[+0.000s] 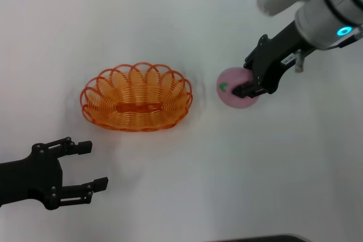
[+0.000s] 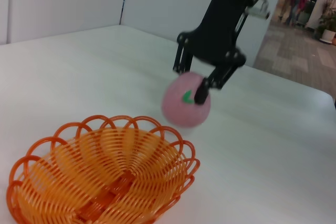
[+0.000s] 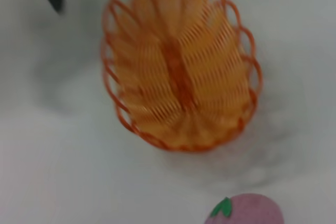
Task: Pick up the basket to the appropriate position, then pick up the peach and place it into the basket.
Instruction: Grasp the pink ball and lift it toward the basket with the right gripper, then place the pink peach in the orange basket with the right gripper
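Right pincer (image 1: 248,85) clamped on the peach (image 1: 233,96), right of the empty basket (image 1: 136,97) | off-centre grip on the round fruit, could roll free | left pincer (image 1: 91,166) spread, low near tabletop (image 1: 181,196).

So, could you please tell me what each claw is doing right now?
Left claw: open, empty, near the basket.
Right claw: shut on the peach.
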`<state>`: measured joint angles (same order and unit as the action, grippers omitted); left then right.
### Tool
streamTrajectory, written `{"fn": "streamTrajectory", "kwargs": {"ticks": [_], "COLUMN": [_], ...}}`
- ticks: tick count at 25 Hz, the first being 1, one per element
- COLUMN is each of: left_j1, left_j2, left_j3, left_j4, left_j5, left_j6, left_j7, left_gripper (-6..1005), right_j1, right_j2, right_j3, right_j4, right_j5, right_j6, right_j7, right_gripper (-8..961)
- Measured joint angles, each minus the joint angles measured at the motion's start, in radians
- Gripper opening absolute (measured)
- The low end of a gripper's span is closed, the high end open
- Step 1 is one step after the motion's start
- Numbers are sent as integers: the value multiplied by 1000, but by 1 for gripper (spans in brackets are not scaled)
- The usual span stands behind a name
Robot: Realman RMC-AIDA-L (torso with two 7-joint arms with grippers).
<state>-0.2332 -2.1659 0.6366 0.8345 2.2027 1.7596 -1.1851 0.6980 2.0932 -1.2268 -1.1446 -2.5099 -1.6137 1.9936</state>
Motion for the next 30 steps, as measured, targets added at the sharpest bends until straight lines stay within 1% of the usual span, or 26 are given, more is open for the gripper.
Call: {"fn": "streamTrajectory", "kwargs": {"ticks": [5,9,12,15,20,25,30], "left_j1": [0,0,0,-2,-4,-5,-4], "left_j2": [0,0,0,0,0,0,0], "left_j3": [0,0,0,0,4,0,0], "left_j4": [0,0,0,0,2,7,11], "left_j5": [0,0,0,0,0,0,0], "left_j6": [0,0,0,0,0,0,0], "left_j7": [0,-1,-2,-7,-13,-14,-15], "left_gripper": [846,846,847,847,847,847,847], "right_j1": [-8,-13,-8,-2,8,51,90], "right_j2": [-4,-5,-1,3,4,5,6], "right_j3": [81,88,74,39,-42,-113,-158], "right_j4": [-95,-118,-110,-104,-71,29,122], "right_j5": [80,101,103,124,197,220,237], "right_j6": [-119,-130,-117,-78,26,131,220], "right_j7": [-8,-10,-10,-9,-7,-9,-18], "right_gripper": [340,339,338,337,335,334,337]}}
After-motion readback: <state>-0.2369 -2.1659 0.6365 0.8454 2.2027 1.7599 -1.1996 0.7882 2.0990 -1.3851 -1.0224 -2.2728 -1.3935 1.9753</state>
